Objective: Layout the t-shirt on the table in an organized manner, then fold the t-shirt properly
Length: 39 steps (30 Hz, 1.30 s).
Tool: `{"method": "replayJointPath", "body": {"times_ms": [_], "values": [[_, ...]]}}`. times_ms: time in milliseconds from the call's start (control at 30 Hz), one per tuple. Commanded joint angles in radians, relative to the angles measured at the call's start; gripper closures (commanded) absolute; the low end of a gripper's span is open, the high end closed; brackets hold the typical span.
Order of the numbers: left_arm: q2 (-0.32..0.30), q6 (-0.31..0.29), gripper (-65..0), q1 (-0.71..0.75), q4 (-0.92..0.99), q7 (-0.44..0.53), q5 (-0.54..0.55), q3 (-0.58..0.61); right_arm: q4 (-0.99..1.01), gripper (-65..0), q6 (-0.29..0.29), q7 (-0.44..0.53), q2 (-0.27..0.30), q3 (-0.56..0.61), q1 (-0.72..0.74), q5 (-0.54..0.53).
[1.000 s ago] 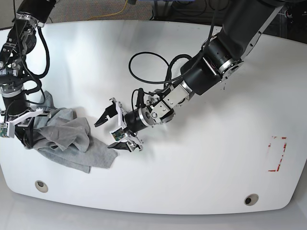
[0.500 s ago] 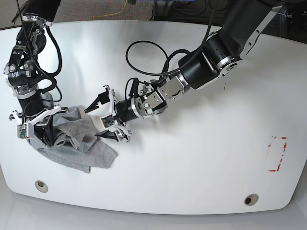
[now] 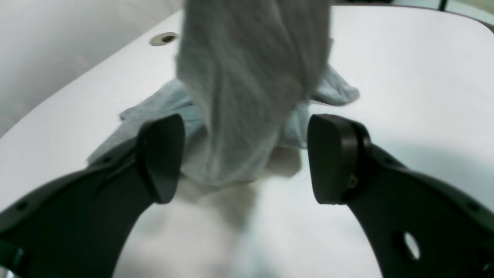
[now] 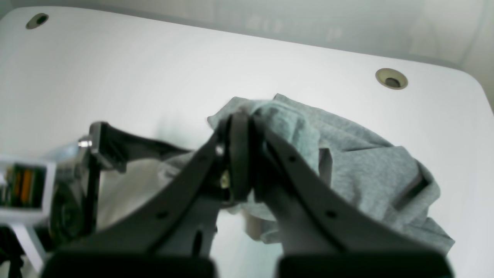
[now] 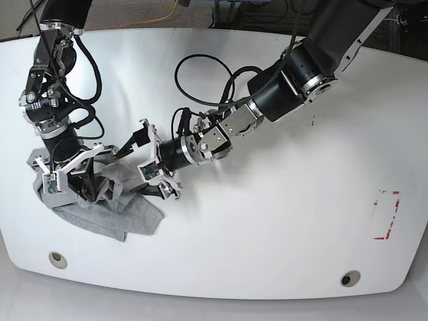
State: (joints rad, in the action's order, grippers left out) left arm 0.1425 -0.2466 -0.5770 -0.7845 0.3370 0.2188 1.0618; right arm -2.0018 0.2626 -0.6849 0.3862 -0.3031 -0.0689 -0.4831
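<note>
- The heather-grey cotton t-shirt [image 5: 107, 200] is bunched in a heap near one end of the glossy white table [image 5: 267, 221], close to its front edge, with one part pulled up off the surface.
- The right pincer [image 4: 241, 154] is pressed together on a fold of that cloth and holds it up in a hanging column.
- The left pincer [image 3: 245, 158] is spread wide, its black pads [image 3: 162, 154] on either side of the hanging cloth and not touching it.
- To my eye the step is a second grasp for spreading the shirt out.
- Done well, the left pincer would close on a single edge or hem, not a thick wad, low on the column.
- Then both arms should draw apart gently, so the fabric opens without slipping from the right grip.
</note>
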Motion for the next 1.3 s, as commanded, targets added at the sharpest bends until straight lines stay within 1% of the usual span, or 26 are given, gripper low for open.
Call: {"method": "replayJointPath", "body": {"times_ms": [0, 200, 400, 467, 600, 700, 767, 1267], "values": [[0.015, 0.005, -45.7, -0.030, -0.014, 0.030, 0.009, -0.021, -0.018, 0.0, -0.006, 0.027, 0.017, 0.006, 0.013, -0.007], [0.015, 0.005, -45.7, -0.030, -0.011, 0.021, 0.009, -0.032, -0.018, 0.0, -0.007, 0.029, 0.017, 0.008, 0.016, -0.007], [0.015, 0.005, -44.8, -0.030, 0.047, 0.021, 0.009, -0.027, -0.018, 0.0, -0.007, 0.031, 0.018, 0.006, 0.033, -0.006], [0.015, 0.005, -41.1, -0.030, 0.066, 0.021, 0.009, -0.027, -0.018, 0.0, -0.007, 0.031, 0.018, 0.006, 0.033, -0.006], [0.015, 0.005, -26.9, -0.030, 0.084, 0.024, 0.009, -0.027, -0.018, 0.0, -0.007, 0.031, 0.021, 0.006, 0.037, -0.006], [0.015, 0.005, -17.5, -0.030, 0.096, 0.024, 0.009, -0.027, -0.018, 0.0, -0.007, 0.031, 0.023, 0.006, 0.048, -0.006], [0.015, 0.005, -14.3, -0.030, 0.106, 0.024, 0.009, -0.027, -0.018, 0.0, -0.007, 0.031, 0.023, 0.006, 0.054, -0.006], [0.015, 0.005, -14.5, -0.036, 0.112, 0.027, 0.012, -0.030, -0.018, 0.0, -0.004, 0.031, 0.015, 0.020, 0.068, -0.007]]}}
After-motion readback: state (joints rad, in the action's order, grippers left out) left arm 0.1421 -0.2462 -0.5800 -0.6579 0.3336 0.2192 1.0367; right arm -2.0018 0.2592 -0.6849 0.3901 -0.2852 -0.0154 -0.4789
